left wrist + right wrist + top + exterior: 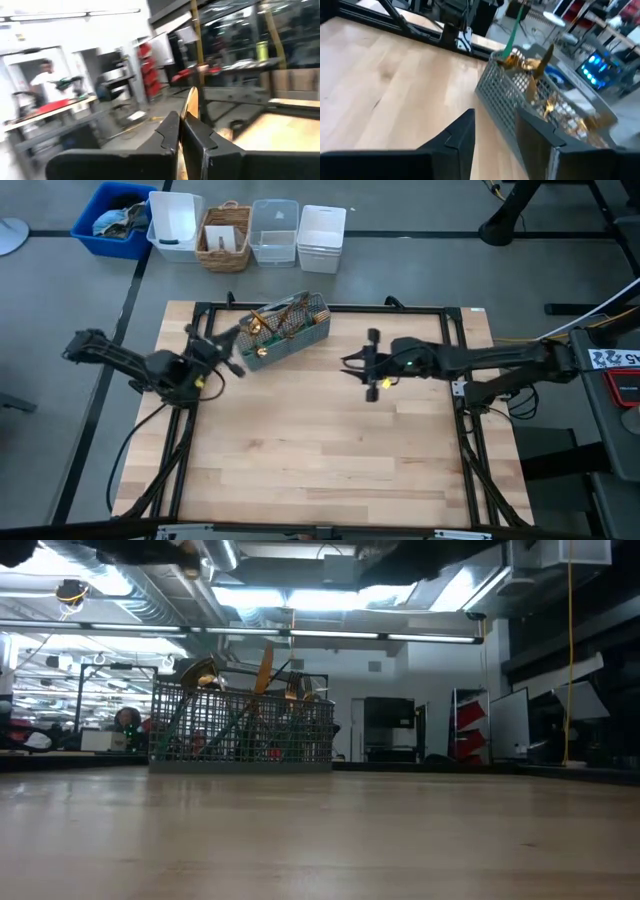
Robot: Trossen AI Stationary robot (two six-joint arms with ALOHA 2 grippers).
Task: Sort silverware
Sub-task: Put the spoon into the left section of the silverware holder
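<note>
Wooden counter (330, 440) lies bare, so we judge sorting nearly done: silverware (278, 318) stands in the far-left mesh caddy (300, 340), our left gripper (181, 131) clenching one gold piece (190, 102), right gripper (495, 127) released nearby.

Silverware (283, 318): gold heads, teal-green handles, standing tilted and crossed inside the grey mesh caddy (300, 342). One gold piece (190, 103) sits clamped between the left fingers (167, 134). Bundle lies just beyond the right fingers (461, 134).

I work in a lab-like workshop: exposed ceiling ducts (170, 600), strip lights (330, 635), benches of equipment (55, 107), storage bins (175, 225) beside my wooden table (320, 450).
</note>
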